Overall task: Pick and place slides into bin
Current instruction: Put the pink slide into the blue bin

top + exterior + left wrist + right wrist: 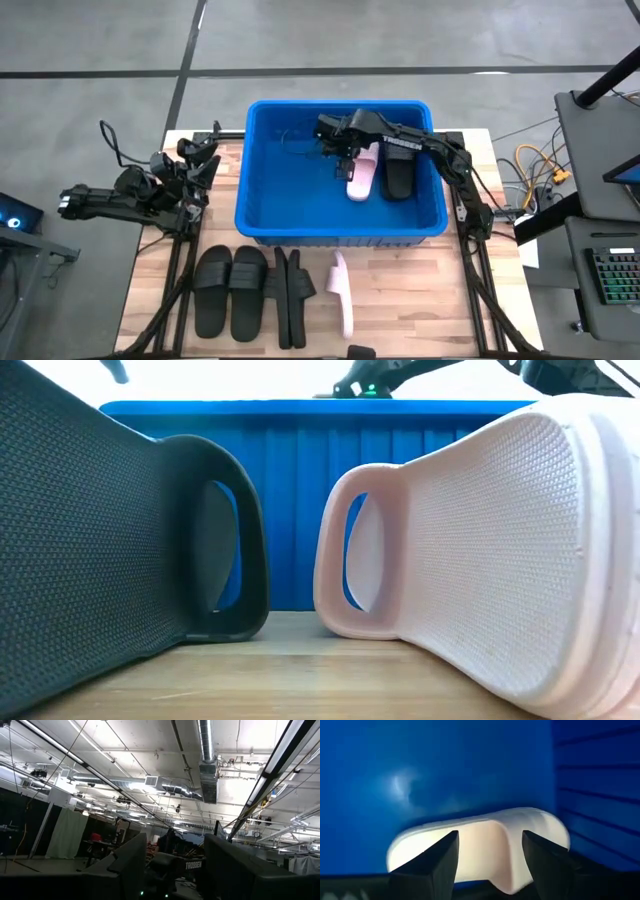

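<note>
The blue bin [262, 200] stands mid-table. On its floor lie a pale pink slide [362, 172] and a black slide [398, 176], side by side near its right wall. My right gripper [340, 158] hangs over the bin, open, with both fingers along the pink slide's left edge and above it. Outside the bin, near the table's front edge, two black slides [232, 292] lie flat. Two more black ones [290, 296] and a pink slide [343, 292] stand on their edges. My left gripper [203, 160] waits open at the table's left, pointing upward.
The bin's ribbed front wall [300, 490] rises right behind the black slide [120, 530] and the pink slide [480, 550] on the table. Bare wood lies to the right of the pink slide [420, 300]. Cables [540, 170] and equipment sit past the table's right edge.
</note>
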Motion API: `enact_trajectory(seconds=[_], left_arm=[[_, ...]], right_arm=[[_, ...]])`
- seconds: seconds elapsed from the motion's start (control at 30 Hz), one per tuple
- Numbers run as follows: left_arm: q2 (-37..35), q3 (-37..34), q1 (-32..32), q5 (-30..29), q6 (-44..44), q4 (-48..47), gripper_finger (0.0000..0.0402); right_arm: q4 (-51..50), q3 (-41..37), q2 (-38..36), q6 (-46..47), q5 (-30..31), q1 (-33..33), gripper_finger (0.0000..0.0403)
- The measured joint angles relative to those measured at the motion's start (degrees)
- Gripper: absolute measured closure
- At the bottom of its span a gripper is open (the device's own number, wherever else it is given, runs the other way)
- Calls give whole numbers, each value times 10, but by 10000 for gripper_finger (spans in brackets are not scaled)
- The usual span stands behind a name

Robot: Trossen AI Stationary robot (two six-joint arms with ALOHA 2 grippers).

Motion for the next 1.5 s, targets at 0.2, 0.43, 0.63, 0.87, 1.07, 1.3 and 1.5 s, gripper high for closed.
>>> enact_trajectory(seconds=[0.2,0.43,0.63,0.87,1.07,1.3,1.5], left_arm=[[-18,0,0,0,0,-39,217],[-38,0,0,0,0,-60,217],[-48,0,0,-1,1,-60,217],[-50,0,0,-12,4,-61,217],[-45,-1,0,-13,2,-70,217],[-45,-1,0,-19,0,-89,217],[-46,-1,0,-30,0,-89,217]], right_arm=[[16,-43,-49,-39,-18,-2,213],[185,-210,-183,-39,-35,1,235],[339,-391,-264,-52,-28,-31,242],[373,-457,-265,-94,-27,-34,225],[379,-463,-235,-126,92,-30,220],[379,-457,-215,-181,61,-38,229],[393,-458,-194,-198,66,-41,232]])
